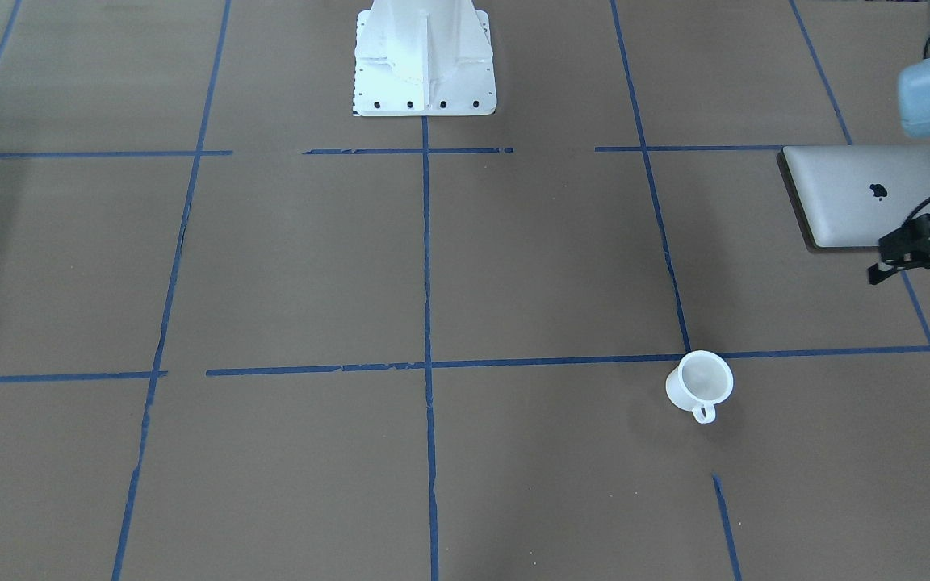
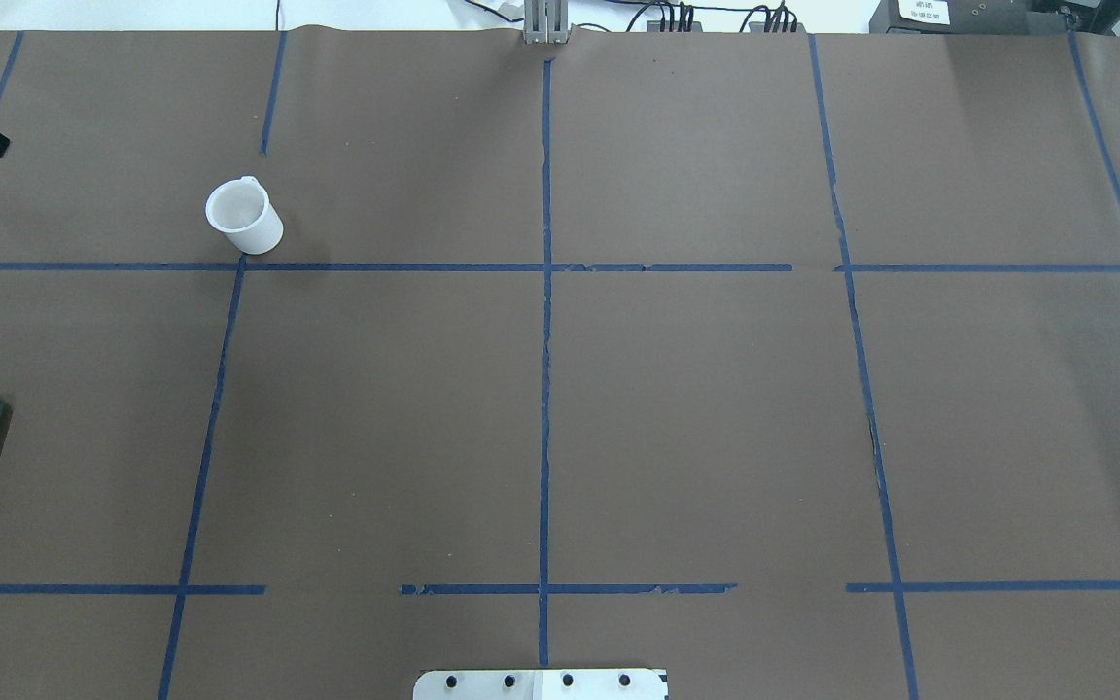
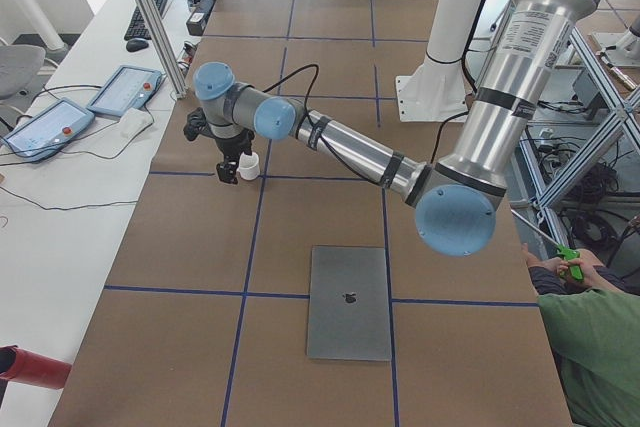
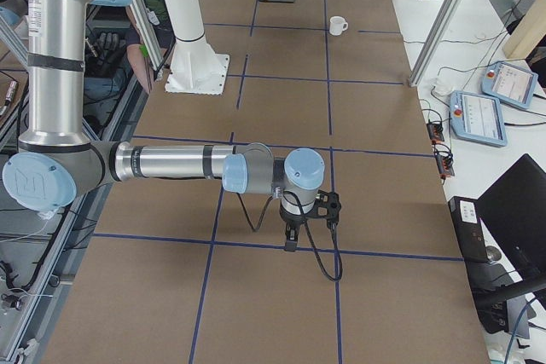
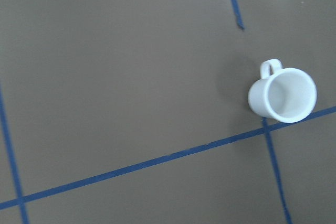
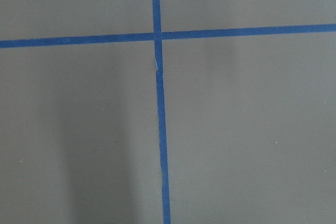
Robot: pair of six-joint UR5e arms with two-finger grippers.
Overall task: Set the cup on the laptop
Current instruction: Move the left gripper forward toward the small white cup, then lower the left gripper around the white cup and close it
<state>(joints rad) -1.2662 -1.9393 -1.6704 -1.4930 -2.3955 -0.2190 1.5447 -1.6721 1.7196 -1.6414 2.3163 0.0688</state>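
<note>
Left fingers (image 1: 878,273) spread, empty; right fingers (image 4: 290,238) spread, empty; small white cup (image 1: 699,383) upright, loop handle.

- Tabletop (image 2: 696,408): uniform matt brown covering, marked with a grid of blue tape lines. Several lines are broken or frayed.
- Cup (image 1: 699,381): plain white inside and out, handle included.
- Laptop (image 3: 348,277): silver-grey lid with a single small dark apple logo at centre.
- Left hand (image 1: 917,282): black throughout.
- Right hand (image 4: 311,232): black throughout.
- Left arm (image 3: 360,152) and right arm (image 4: 171,162): bare silver tubes, pale blue joint caps, dark bands at the joints.
- Robot base (image 1: 425,56): white pedestal with a row of black bolt heads along the plate edge.
- Operator's top (image 3: 590,347): plain green.
</note>
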